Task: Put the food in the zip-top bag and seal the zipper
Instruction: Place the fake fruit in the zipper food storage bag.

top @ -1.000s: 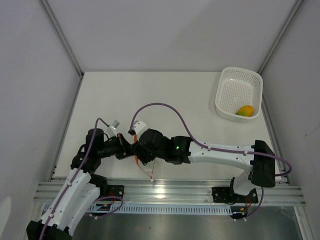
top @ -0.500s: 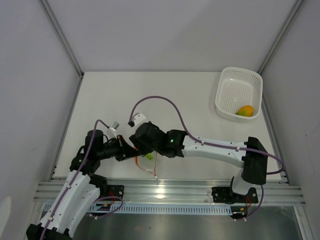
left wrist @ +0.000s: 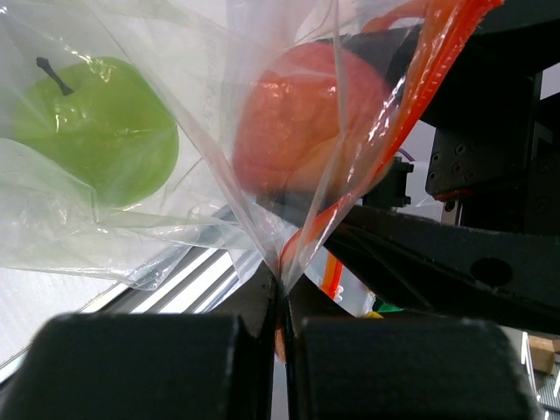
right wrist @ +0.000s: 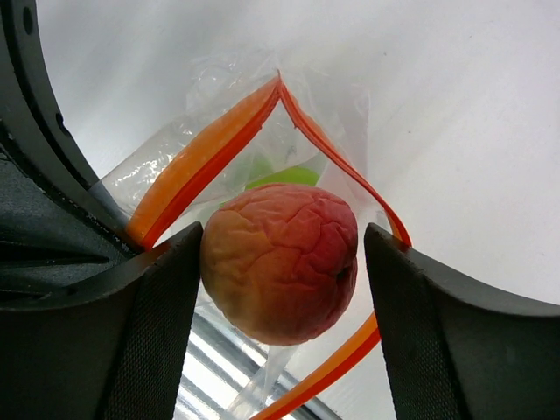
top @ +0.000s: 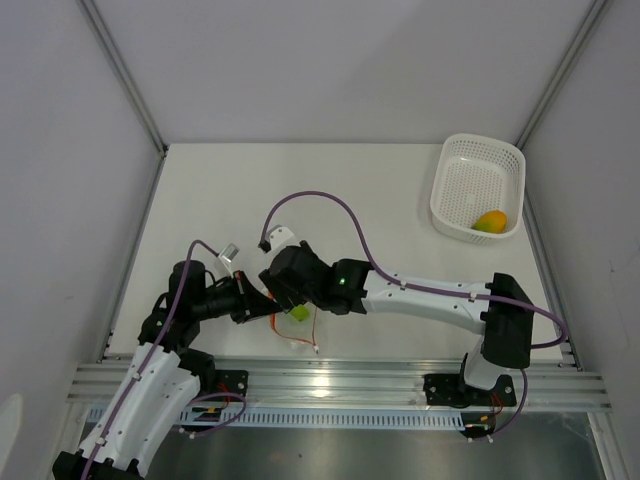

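Lead: Left gripper (left wrist: 282,302)?
Inspector: Jaws pressed flat together on a pinch of the zip-top bag (left wrist: 219,175), clear film, near its mouth edge.
Lead: Right gripper (right wrist: 278,262)?
Inspector: Fingers part-open, widening around the red-orange fruit (right wrist: 280,236) at the bag's mouth.
Lead: Zipper (right wrist: 206,153)?
Inspector: Unsealed. Its two strips spread in a wedge around that fruit.
Lead: Other food?
Inspector: Lime-green fruit (left wrist: 96,127) lies inside the bag. Yellow-orange fruit (top: 489,221) sits in the white basket (top: 470,160), well apart, at the far right corner of the table (top: 350,190).
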You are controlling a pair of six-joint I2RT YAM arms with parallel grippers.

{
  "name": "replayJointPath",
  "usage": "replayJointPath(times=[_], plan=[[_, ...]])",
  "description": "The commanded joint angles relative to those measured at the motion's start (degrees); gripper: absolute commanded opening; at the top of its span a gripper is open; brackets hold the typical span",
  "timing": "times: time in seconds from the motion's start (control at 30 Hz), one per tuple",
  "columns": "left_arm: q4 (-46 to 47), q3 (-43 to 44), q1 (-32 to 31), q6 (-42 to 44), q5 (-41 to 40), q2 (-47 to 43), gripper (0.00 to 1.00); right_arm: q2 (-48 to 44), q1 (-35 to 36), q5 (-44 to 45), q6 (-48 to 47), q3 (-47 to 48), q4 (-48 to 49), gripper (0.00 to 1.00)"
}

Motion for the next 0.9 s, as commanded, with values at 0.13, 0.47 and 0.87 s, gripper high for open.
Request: replayJointPath(times=[0.13,0.47,0.87], plan=[[1.27,1.96,-0.39,-0.74,1.72,0.08,0.01,-2.13,1.18,2.23,0.51,2.49,-0.90,0.92],[1.80,2.05,-0.30,-1.01,1.72,0.35,0.01,-8.55,2.77,0.75,2.88,2.67,-2.57,0.89],[2.59,2.05,-0.30,-1.62,2.43,0.61,0.01,-18.04,0.57,-1.10,6.39,-5.41,-2.31,0.65]])
